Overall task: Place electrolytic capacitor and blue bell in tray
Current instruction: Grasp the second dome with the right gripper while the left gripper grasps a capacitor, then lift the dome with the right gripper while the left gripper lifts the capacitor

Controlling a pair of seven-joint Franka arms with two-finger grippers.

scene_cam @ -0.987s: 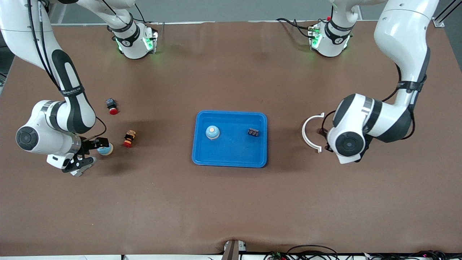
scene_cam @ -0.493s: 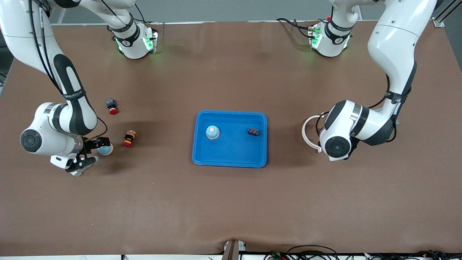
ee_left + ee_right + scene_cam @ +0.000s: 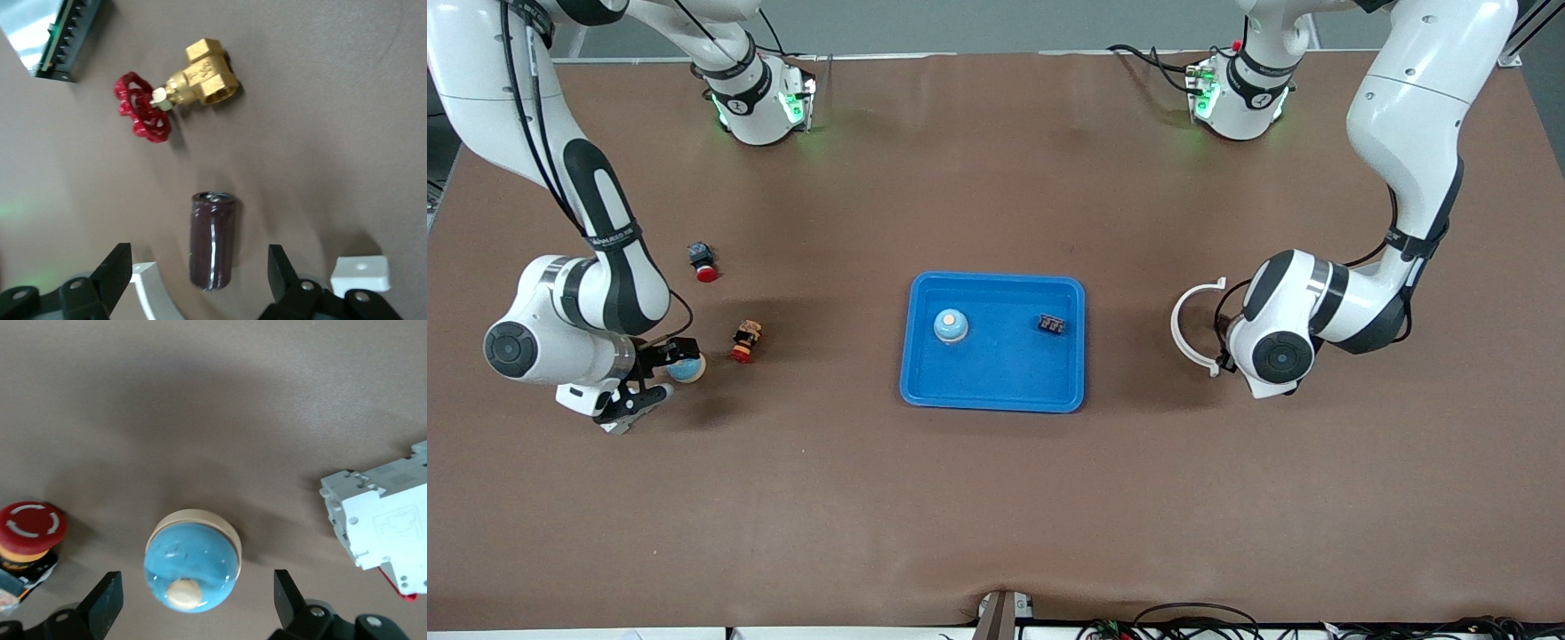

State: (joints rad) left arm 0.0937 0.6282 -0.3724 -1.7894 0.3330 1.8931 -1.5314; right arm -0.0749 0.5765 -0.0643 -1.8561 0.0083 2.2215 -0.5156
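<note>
The blue tray (image 3: 996,391) lies mid-table and holds a blue bell (image 3: 951,325) and a small black part (image 3: 1052,324). A second blue bell (image 3: 686,367) with a cream button stands on the table toward the right arm's end. My right gripper (image 3: 197,603) is open, and this bell (image 3: 192,561) sits between its spread fingers, untouched. My left gripper (image 3: 200,280) is open low over the table. A dark brown electrolytic capacitor (image 3: 213,240) lies on its side between its fingers, untouched. The left wrist hides the capacitor in the front view.
A white ring (image 3: 1192,329) lies by the left wrist and shows beside the capacitor (image 3: 157,293). A brass valve with a red handwheel (image 3: 173,97) and a grey metal box (image 3: 53,33) lie close by. Red push buttons (image 3: 704,262) (image 3: 745,341) and a white breaker (image 3: 383,513) lie near the second bell.
The left arm's wrist has shifted a little over the white ring, toward the tray and partly back. The right arm has barely moved. Both grippers have stayed open.
</note>
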